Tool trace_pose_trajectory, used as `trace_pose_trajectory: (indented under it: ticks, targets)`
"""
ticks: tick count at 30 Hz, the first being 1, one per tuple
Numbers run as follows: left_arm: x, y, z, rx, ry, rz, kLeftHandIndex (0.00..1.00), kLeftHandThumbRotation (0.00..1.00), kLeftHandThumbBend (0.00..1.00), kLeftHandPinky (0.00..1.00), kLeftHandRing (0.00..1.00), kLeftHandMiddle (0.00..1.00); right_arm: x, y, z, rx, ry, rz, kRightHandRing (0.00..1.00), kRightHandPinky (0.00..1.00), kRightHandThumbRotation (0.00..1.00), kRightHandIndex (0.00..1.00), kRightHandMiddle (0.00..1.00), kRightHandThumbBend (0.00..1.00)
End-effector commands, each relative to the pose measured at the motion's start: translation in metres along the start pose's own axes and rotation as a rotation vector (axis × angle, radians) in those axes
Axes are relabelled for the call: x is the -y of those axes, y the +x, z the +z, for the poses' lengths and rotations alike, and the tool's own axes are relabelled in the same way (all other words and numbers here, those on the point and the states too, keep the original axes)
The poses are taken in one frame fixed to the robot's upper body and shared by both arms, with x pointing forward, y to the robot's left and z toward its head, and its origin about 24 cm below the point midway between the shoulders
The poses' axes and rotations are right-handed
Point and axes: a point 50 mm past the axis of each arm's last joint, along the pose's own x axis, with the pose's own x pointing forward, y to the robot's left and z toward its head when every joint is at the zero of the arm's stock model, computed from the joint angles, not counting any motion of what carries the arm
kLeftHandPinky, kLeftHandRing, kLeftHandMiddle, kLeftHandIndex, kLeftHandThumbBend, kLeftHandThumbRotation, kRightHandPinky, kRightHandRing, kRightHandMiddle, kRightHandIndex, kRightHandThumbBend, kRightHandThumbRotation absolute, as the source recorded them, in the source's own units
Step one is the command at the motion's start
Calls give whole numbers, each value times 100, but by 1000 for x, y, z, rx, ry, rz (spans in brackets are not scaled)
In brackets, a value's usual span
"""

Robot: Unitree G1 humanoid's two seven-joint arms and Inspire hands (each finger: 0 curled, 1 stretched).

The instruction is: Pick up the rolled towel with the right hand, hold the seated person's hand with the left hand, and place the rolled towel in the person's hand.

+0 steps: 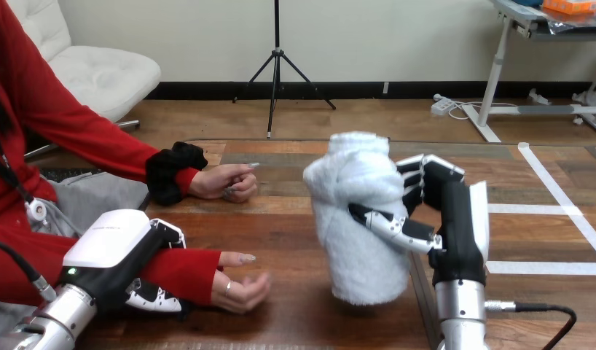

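- A wooden table spans the view, with white tape lines on its right part
- One rolled towel, white and fluffy, stands upright to the right of the table's middle, in the grasp of the right hand
- Two robot hands and two hands of the person show
- The right hand comes up from the bottom edge on a vertical forearm; its fingers curl round the towel's right side and its thumb crosses the front, so it grips the towel
- Whether the towel's lower end touches the wood I cannot tell
- The left hand lies over the person's wrist at the lower left, fingers curled under the red sleeve, clasping it
- The person's nearer hand lies on its side, thumb uppermost, loosely cupped, left of the towel and apart from it
- The person's farther hand rests on the table beyond, loosely closed
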Motion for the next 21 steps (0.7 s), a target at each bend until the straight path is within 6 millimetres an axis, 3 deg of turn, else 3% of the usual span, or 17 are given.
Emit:
trace_pose_trajectory:
  ticks: [1, 21]
  targets:
    - [-20, 14, 21, 116, -17, 98, 36, 12, 78, 25, 29, 34, -10, 44, 30, 139, 27, -2, 25, 21, 0, 42, 36, 79]
    - [-32, 15, 38, 195, -11, 145, 37, 13, 79, 28, 30, 35, -17, 44, 18, 51, -7, 40, 28, 24, 0, 45, 39, 79]
